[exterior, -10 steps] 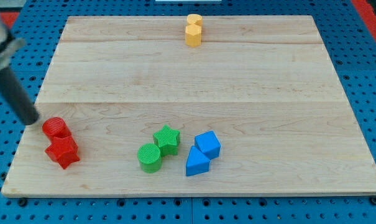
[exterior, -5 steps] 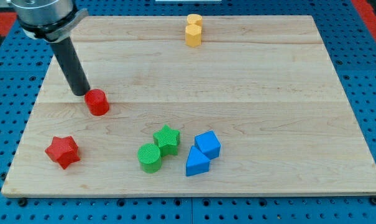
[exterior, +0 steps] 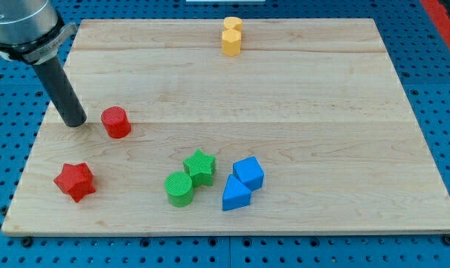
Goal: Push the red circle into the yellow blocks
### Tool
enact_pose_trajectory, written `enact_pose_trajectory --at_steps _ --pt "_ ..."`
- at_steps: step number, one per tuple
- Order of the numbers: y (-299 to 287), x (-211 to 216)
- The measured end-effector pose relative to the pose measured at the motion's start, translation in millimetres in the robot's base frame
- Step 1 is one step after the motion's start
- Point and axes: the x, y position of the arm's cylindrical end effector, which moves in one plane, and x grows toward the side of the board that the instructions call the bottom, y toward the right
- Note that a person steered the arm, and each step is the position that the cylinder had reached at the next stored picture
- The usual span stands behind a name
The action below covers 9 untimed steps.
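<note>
The red circle [exterior: 116,122] sits on the left part of the wooden board [exterior: 299,112], apart from the other blocks. My tip [exterior: 75,123] rests on the board just left of the red circle, with a small gap between them. Two yellow blocks [exterior: 232,36] stand touching each other at the view's top, near the board's far edge, well up and right of the red circle.
A red star [exterior: 75,181] lies at the lower left. A green circle [exterior: 179,188] and green star [exterior: 201,167] touch near the bottom middle. A blue cube [exterior: 248,173] and a blue triangle [exterior: 236,194] sit just right of them.
The red circle went from beside the red star up and right to the left-middle of the board. My tip has since pulled back left, away from it.
</note>
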Motion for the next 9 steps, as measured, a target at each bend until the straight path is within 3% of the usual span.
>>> enact_pose_trajectory --at_steps 3,4,5,6,7,8,9 --pt "55.5 -16.3" --pt "45.7 39.6" --pt "89.0 43.9" --pt "142.1 -30.4" --pt "177.9 -136.8" --pt "166.4 -136.7" --pt "117.3 -154.7"
